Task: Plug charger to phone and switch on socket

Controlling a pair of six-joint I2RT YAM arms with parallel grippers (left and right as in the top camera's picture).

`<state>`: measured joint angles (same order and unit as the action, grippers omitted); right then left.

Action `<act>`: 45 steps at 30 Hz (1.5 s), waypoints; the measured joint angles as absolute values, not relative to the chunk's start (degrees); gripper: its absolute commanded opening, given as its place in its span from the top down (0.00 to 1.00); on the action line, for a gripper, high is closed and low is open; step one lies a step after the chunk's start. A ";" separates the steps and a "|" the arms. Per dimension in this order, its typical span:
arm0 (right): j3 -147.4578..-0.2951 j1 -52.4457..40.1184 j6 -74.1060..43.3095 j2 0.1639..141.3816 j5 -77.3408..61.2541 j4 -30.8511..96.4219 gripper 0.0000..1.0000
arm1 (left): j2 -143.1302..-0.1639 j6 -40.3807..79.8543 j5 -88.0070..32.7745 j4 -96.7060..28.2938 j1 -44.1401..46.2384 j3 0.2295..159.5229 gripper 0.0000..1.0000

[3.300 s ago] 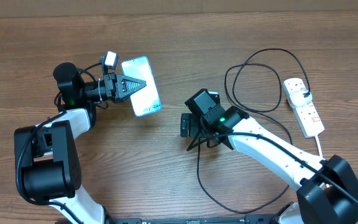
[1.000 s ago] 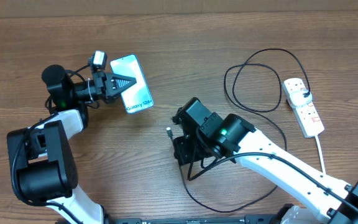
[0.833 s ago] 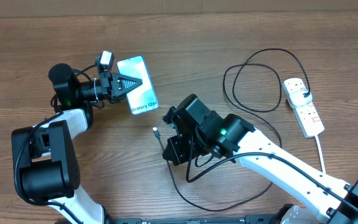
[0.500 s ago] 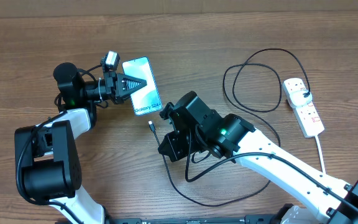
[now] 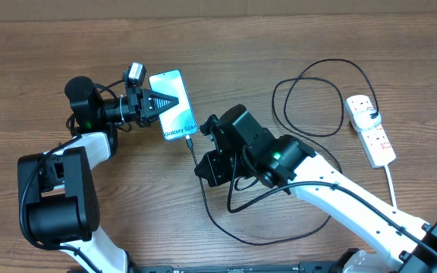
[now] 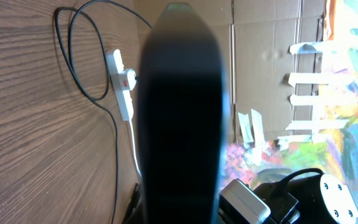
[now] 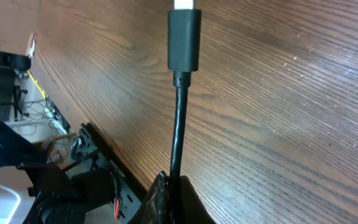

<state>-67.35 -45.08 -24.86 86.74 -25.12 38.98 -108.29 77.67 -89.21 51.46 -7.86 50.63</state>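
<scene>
The phone (image 5: 174, 106) has a light blue screen and is held off the table by my left gripper (image 5: 158, 101), which is shut on its side. In the left wrist view the phone (image 6: 180, 112) is a dark blurred slab filling the middle. My right gripper (image 7: 169, 198) is shut on the charger's black cable (image 7: 178, 124), just behind the connector (image 7: 184, 40). From overhead the connector tip (image 5: 191, 141) meets the phone's bottom edge; I cannot tell if it is inserted. The white socket (image 5: 371, 130) lies at the far right, with the cable looping to it.
The charger cable makes a large loop (image 5: 309, 98) between my right arm and the socket, with another slack loop (image 5: 226, 227) near the table's front edge. The socket (image 6: 122, 84) also shows in the left wrist view. Cardboard lines the table's far edge.
My right gripper has carried the connector up and to the left until it reaches the phone's bottom edge. The left gripper shifted the phone slightly right, then held still.
</scene>
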 measured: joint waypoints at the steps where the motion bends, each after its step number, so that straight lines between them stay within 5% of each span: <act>1: -67.35 -45.08 -24.86 86.74 -25.15 38.98 0.96 | -108.29 77.71 -89.21 51.46 -7.86 50.63 0.96; 45: -67.35 -45.08 -25.71 86.74 -26.04 39.03 0.96 | -108.29 81.52 -86.61 53.63 -6.15 50.63 0.96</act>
<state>-67.35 -45.08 -25.71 86.74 -26.04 39.03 -108.29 81.52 -86.61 53.63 -6.15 50.63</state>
